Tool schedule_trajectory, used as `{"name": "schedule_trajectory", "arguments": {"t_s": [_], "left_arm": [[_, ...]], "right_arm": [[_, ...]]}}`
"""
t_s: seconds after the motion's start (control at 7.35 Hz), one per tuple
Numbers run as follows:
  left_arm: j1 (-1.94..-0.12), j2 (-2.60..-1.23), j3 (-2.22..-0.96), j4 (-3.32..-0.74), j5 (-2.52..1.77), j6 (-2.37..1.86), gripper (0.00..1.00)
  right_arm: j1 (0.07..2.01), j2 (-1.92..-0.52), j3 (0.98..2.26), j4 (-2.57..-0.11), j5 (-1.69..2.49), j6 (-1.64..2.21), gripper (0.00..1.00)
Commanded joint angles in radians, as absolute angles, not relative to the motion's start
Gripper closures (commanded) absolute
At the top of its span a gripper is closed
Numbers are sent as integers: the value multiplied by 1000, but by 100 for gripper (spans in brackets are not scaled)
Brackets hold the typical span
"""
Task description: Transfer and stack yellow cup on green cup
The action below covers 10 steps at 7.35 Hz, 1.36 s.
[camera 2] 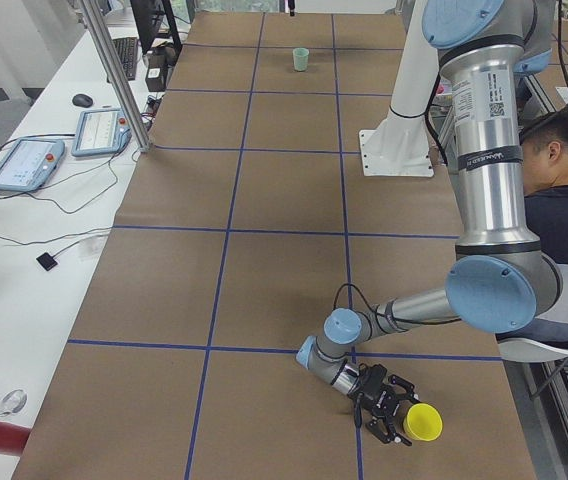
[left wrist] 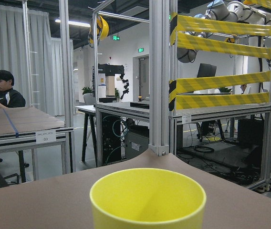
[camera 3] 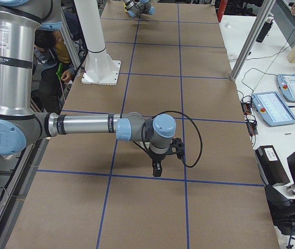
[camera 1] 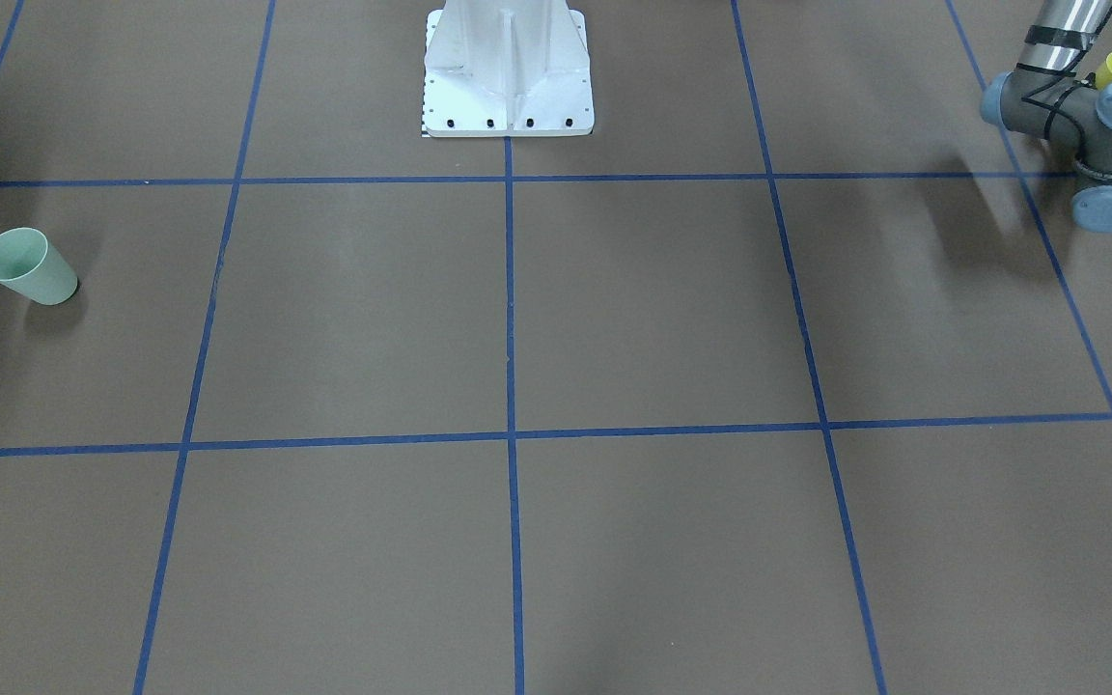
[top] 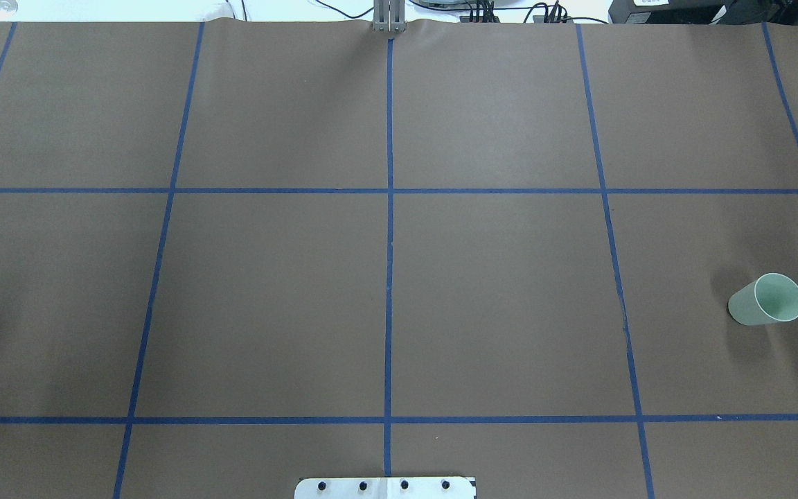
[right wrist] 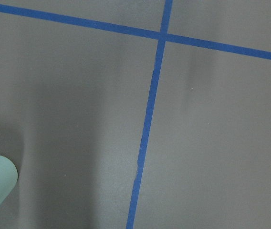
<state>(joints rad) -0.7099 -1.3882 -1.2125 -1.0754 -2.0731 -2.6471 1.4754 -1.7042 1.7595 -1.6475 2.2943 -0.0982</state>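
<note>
Yellow cup (camera 2: pixel 424 422): upright at the table (camera 2: pixel 264 260)'s left end, seemingly just ahead of your left gripper (camera 2: pixel 394 410).
Jaw opening: wide open.

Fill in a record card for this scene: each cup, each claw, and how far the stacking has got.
yellow cup: upright on the table, at the robot's left end
green cup: upright, empty, at the opposite end
left claw: low, right beside the yellow cup; wide open, but grip cannot be judged
right claw: above bare table, green cup at its camera's edge; wide open
stacking: not yet done
</note>
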Motion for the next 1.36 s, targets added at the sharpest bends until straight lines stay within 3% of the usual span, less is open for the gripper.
{"name": "schedule_trajectory", "arguments": {"t_s": [0.0,0.41,0.54,0.95,1.22], "left_arm": [[-709,-1381,-1145,-1127,-2092,-2646,0],[-706,-1381,-1115,-1160,-2121,-2643,0],[-704,-1381,-1115,-1160,-2121,-2643,10],[-695,-1381,-1114,-1173,-2111,-2632,66],[-692,-1379,-1117,-1166,-2106,-2568,71]], "right_arm": [[1468,-1704,1759,-1647,2295,-98,0],[1457,-1704,1759,-1640,2295,-97,0],[1454,-1706,1753,-1600,2293,-97,0],[1448,-1709,1750,-1595,2295,-97,0],[1442,-1704,1750,-1595,2295,-97,0]]}}
